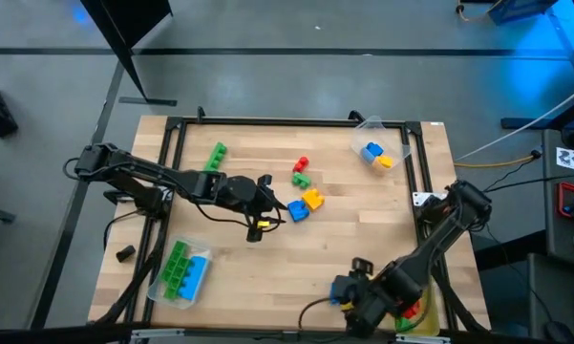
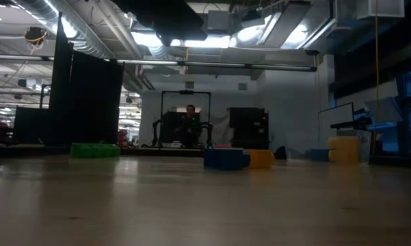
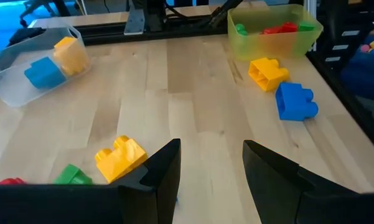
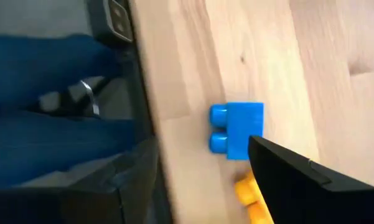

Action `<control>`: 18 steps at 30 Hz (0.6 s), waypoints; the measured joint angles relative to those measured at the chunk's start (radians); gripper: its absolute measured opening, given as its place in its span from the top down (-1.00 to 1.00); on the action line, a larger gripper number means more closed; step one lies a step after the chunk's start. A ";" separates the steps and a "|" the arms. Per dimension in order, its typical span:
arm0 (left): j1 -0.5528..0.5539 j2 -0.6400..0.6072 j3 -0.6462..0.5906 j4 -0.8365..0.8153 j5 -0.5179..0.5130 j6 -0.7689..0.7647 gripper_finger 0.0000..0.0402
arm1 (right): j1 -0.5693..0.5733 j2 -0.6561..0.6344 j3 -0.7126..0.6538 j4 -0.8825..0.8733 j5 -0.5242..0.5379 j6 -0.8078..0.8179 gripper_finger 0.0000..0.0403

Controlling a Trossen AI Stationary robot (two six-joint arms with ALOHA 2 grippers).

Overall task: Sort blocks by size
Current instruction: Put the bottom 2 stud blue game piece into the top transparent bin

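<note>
Loose blocks lie mid-table: red (image 1: 301,164), green (image 1: 301,179), yellow (image 1: 313,199) and blue (image 1: 297,212). A long green block (image 1: 215,156) lies farther left. My left gripper (image 3: 211,168) stands open and empty just left of the group (image 1: 277,204), with the yellow block (image 3: 119,157) beside one finger. My right gripper (image 4: 199,146) hangs open over the table's near edge (image 1: 349,291). A blue block (image 4: 236,129) lies flat on the wood beyond its fingers. A yellow block (image 4: 250,193) is partly hidden behind one finger.
A clear tray (image 1: 181,270) at the near left holds green and blue blocks. Another clear tray (image 1: 377,153) at the far right holds a blue and a yellow one. A yellow tray (image 3: 274,31) at the near right holds red and green blocks. A person (image 2: 189,123) is far behind the table.
</note>
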 joint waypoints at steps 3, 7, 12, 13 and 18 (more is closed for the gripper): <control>0.000 0.000 0.000 0.001 0.000 -0.011 0.22 | -0.016 0.057 0.000 -0.003 0.000 -0.048 -0.23; -0.001 0.000 0.000 0.001 0.000 -0.016 0.22 | -0.046 0.135 -0.001 -0.037 -0.006 -0.055 -0.23; -0.002 0.000 0.000 0.001 0.000 -0.020 0.22 | -0.088 0.209 -0.001 -0.054 -0.102 -0.061 -0.23; -0.002 0.000 0.000 0.000 0.000 -0.023 0.22 | -0.095 0.223 -0.001 -0.054 -0.126 -0.072 -0.23; -0.003 0.000 0.000 0.000 0.000 -0.033 0.22 | -0.109 0.259 -0.001 -0.078 -0.157 -0.081 -0.23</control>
